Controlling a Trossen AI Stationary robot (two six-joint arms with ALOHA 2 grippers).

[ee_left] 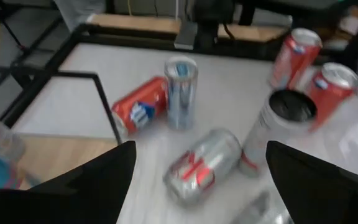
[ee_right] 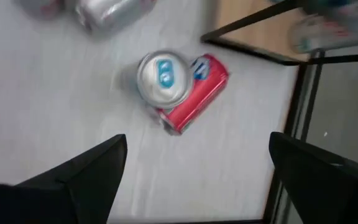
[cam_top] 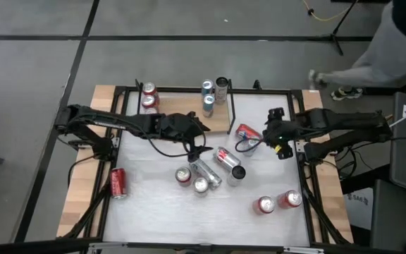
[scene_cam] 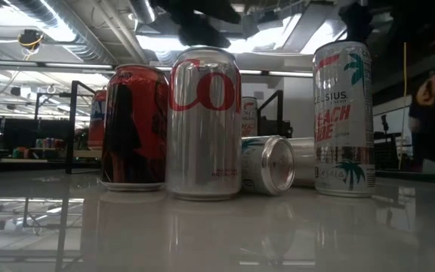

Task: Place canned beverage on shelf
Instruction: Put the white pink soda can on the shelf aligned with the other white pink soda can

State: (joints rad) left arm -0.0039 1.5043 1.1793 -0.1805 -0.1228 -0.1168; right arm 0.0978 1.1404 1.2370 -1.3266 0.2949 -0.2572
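The white table fills the black frame, and the shelf, a wooden board with black rails, lies along its far edge. Five cans stand on the shelf: two red ones at its left end, and two blue-and-silver ones beside a dark-topped can near its right end.

The left arm reaches in from the left, stretched high across the table, its gripper just off the shelf's front rail with jaws wide apart and nothing between them. Ahead of it in the left wrist view lie a silver can on its side, an upright slim can and a red can on its side.

The right arm comes in from the right, its gripper above the table just right of the shelf's corner, jaws also spread and empty. That red can lies on its side below and between its fingers, near the shelf's rail, with the slim can touching it.

More cans stand and lie in the middle, two red ones at front right, one at front left.
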